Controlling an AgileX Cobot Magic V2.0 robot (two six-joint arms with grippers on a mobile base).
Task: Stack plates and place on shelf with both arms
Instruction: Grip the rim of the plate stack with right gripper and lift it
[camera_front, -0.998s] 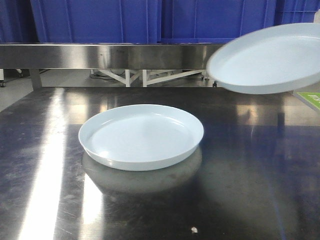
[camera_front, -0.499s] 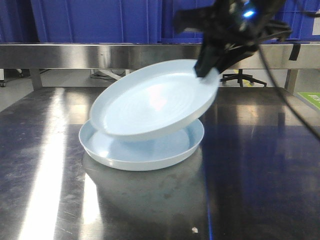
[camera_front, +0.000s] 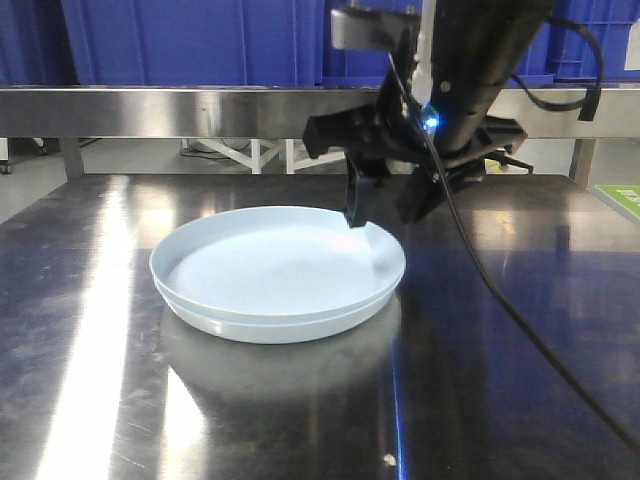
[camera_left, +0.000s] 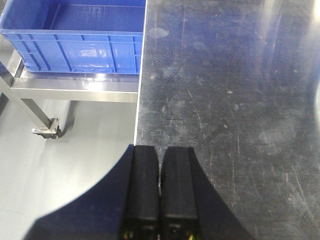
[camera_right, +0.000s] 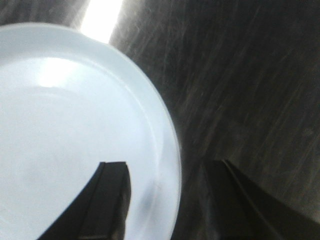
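Right gripper spread astride stacked plates rim; blue crates behind.

Two very pale blue-white, glossy round shallow plates lie stacked flat on the steel tabletop, around the middle and slightly left. The upper plate nests inside the lower plate, whose rim shows as a thin band under the near edge; the upper one sits a touch to the left.

The black right gripper hangs over the stack's far right rim, jaws spread, one finger above the dish's inside, the other outside the rim.

The black left gripper has its fingers pressed together and empty, at the table's edge.
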